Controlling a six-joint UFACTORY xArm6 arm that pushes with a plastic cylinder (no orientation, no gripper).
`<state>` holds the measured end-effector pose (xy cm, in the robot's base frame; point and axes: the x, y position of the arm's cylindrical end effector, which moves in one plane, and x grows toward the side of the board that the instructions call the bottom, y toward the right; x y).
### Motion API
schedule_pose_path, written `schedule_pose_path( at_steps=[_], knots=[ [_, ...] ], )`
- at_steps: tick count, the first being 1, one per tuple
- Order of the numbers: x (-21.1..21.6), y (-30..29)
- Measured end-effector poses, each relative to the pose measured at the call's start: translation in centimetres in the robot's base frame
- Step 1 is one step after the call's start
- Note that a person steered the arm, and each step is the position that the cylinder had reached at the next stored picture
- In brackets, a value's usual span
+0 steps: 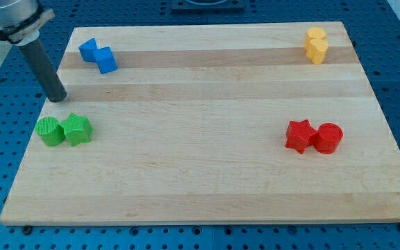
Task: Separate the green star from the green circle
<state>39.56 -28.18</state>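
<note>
Sitting at the board's 9 o'clock edge, the green circle [49, 131] and green star [78, 129] touch side by side, circle toward the view's left, star toward the view's right. My tip [59, 98] rests on the wooden board [207, 173] at roughly 12 o'clock from the pair, near but apart from both. No claw on this rig: just a bare rod, so nothing opens, closes or holds.

Handling judgement: both blocks look like small rigid plastic pieces, light, likely to slide easily on smooth wood and to spin if struck off-centre. No taking hold; contact should be a push on the star's flank nearest the circle, driving it toward 3 o'clock, or wedging into the seam between them.

Containers: none visible. Elsewhere, in touching pairs: two blue blocks [97, 55] at 11 o'clock, two yellow blocks [316, 44] at 1 o'clock, red star [300, 136] against red circle [328, 137] at 4 o'clock.
</note>
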Motion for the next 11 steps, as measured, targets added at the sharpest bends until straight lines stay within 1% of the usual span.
schedule_pose_path(
  at_steps=[2,3,4,5,6,7,8,10,11],
  knots=[
    [0.0,-2.3],
    [2.1,-2.0],
    [5.3,-1.1],
    [5.4,-0.9],
    [8.6,-0.1],
    [8.4,2.0],
    [5.7,6.9],
    [5.5,8.5],
    [5.3,12.5]
  ],
)
